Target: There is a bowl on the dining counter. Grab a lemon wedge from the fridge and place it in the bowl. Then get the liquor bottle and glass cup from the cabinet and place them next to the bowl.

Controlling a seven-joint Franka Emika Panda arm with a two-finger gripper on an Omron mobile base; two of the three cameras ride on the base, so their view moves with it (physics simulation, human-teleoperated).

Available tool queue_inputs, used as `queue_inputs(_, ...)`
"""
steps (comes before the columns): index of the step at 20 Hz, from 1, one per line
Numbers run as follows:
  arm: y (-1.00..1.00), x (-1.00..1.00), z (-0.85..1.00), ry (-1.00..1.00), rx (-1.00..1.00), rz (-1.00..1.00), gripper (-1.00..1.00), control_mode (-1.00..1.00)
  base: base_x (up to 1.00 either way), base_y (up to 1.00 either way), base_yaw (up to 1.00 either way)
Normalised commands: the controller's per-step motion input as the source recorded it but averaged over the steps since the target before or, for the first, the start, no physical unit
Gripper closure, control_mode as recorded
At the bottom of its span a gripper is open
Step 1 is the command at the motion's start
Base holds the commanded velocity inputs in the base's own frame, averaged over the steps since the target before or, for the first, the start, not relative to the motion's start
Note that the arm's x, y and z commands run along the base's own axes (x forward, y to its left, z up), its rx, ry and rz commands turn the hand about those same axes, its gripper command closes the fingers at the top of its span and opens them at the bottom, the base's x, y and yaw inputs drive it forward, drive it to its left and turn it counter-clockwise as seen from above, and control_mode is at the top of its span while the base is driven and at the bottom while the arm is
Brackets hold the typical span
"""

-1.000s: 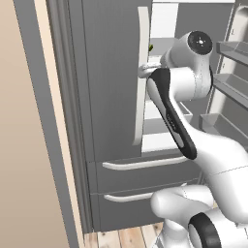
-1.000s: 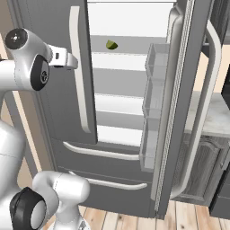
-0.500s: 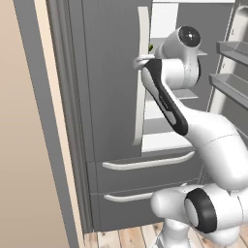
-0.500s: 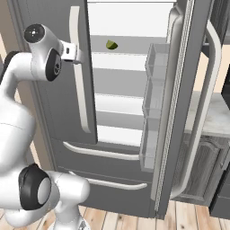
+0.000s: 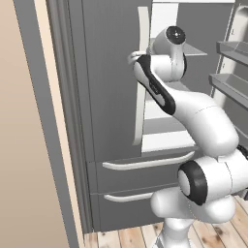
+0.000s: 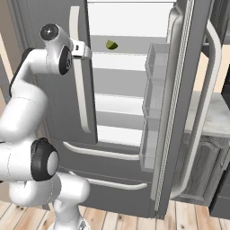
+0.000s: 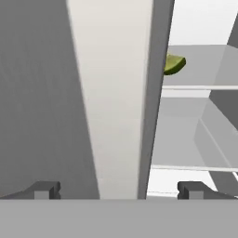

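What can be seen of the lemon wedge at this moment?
The lemon wedge is a small yellow-green crescent with a darker green rind, lying on an upper pale shelf inside the fridge, whose right door stands open. Nothing but the shelf touches it. In the hand view it peeks out past the edge of the closed left door, partly hidden, beyond the open gripper.

Home kitchen, rendered. Tall dark grey French-door fridge (image 6: 134,112) with long pale curved handles and two drawers below; right door (image 6: 188,103) swung open, pale shelves (image 6: 121,60) inside, one holding a lemon wedge (image 6: 112,45). Light wood plank floor (image 6: 179,220). Beside the open door, a marble-look worktop (image 6: 215,119) sits over an arched-panel grey base cabinet (image 6: 202,166). Beige wall (image 5: 24,145) left of the fridge.
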Motion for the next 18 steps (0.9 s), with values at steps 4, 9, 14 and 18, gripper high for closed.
queue_inputs(4,0.0,0.64,-0.07,0.0,0.0,0.0,-1.0,-1.0,0.0,0.0,0.0)
queue_inputs(9,0.06,0.62,-0.11,0.0,0.0,0.0,-1.0,-1.0,0.0,0.0,0.0)
queue_inputs(14,0.14,0.56,-0.16,0.0,0.0,0.0,1.0,-1.0,0.0,0.0,0.0)
queue_inputs(18,0.17,0.17,-0.08,0.0,0.0,0.0,1.0,-1.0,0.0,0.0,0.0)
